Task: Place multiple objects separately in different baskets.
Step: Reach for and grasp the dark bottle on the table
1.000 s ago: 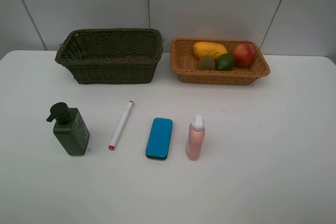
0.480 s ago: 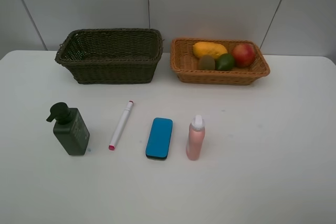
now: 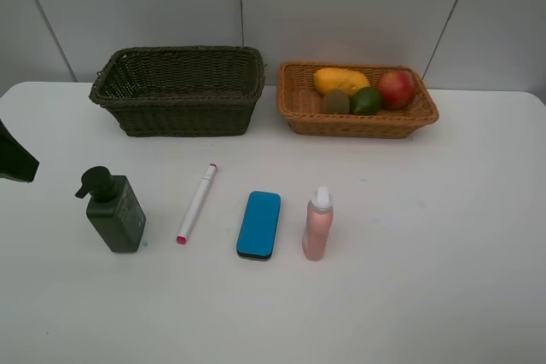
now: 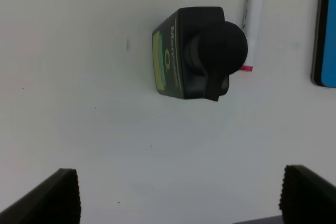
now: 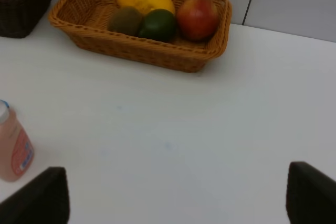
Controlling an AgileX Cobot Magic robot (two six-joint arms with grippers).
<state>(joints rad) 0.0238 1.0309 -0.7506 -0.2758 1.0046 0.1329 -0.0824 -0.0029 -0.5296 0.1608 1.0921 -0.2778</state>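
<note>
Sorting looked half done. The white tabletop (image 3: 426, 287) carried the dark green basket (image 3: 179, 117), nothing visible inside. Just beside it, the orange-tan basket (image 3: 358, 125) held the mango (image 3: 339, 80), pomegranate (image 3: 396, 89), avocado (image 3: 368, 101) and kiwi (image 3: 335, 101). Four items sat in a row, well apart from both baskets: pump bottle (image 3: 119, 215), blue eraser (image 3: 258, 224), pink spray bottle (image 3: 317, 226), marker (image 3: 196, 204).

The left gripper (image 4: 184, 198) was spread wide and empty, hovering to the left of the pump bottle. The right gripper (image 5: 176, 195) was likewise released, holding nothing, off to the right of the spray bottle and in front of the orange-tan basket.

Likely step: left pick of the pump bottle. To do it well, centre the jaws on the flat body sides below the pump head, come straight down, keep it upright, and clear the dark basket's tall wall before letting go.

The left wrist view showed the bottle from above with its yellow-green label, and made the marker seem almost touching. The high view showed them apart, but gave only a dark sliver of the left arm (image 3: 13, 161) and no right arm. The right wrist view cut off most of the spray bottle.
</note>
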